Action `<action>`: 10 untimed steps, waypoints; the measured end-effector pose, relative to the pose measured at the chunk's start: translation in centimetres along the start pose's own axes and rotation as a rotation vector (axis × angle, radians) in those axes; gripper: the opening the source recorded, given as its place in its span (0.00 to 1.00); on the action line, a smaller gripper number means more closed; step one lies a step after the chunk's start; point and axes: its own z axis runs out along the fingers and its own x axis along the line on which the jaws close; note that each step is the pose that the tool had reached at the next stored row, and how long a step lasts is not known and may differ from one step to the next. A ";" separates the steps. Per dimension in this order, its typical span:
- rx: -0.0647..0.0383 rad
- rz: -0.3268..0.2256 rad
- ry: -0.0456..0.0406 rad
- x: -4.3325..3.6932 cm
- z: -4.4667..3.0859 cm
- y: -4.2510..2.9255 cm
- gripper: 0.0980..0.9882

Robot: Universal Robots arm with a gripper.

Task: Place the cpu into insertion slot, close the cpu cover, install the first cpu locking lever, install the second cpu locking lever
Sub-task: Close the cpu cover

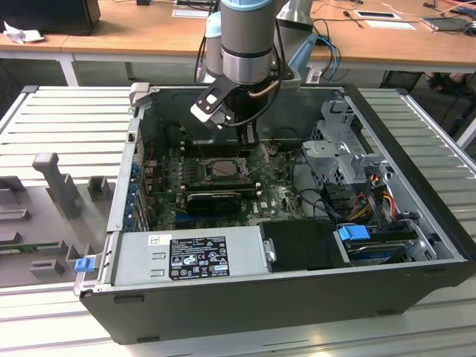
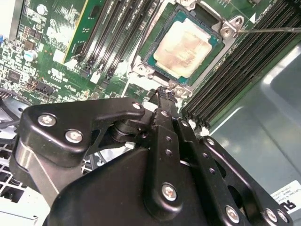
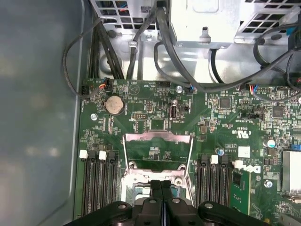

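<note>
- While the cpu lies flat in the insertion slot, tan-silver face up and squared to the frame, I hang over the socket's edge; the seating step looks done to me.
- The slot sits mid-board on the green motherboard, flanked on two opposite sides by banks of long black memory slots.
- The cpu cover is not down. In the first wrist view its silver frame is swung back from the socket, and bare board shows through its window.
- My gripper has its jaws pressed together, with nothing that I can see between them. The tips come down at the socket's edge, just beside a corner bracket.
- As I judge it, the relation that counts is this: the cpu lies to one side of my fingertips and the raised cover to the other. That puts me at or near the hinge edge, with the hinge line running crosswise to the seam of my closed jaws. I cannot tell whether the tips touch the cover.
- A thin metal rod, likely one of the locking levers, runs out from a socket corner over the memory slots. It looks unlatched.
- Around it all is the open computer case. In the exterior view, the power supply lies along the case's near wall.
</note>
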 end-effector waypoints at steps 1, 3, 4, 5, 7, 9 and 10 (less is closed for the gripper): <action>0.000 0.000 0.0000 0.00 0.02 0.19 0.01; 0.000 0.000 -0.0001 -0.01 0.04 0.59 0.01; 0.000 0.000 -0.0006 0.02 0.05 0.60 0.01; 0.000 0.000 -0.0016 0.04 0.01 0.60 0.01; 0.000 0.000 -0.0044 0.12 -0.36 0.63 0.01; 0.000 0.000 -0.0047 0.13 -0.46 0.64 0.01; 0.000 0.000 -0.0044 0.13 -0.46 0.77 0.01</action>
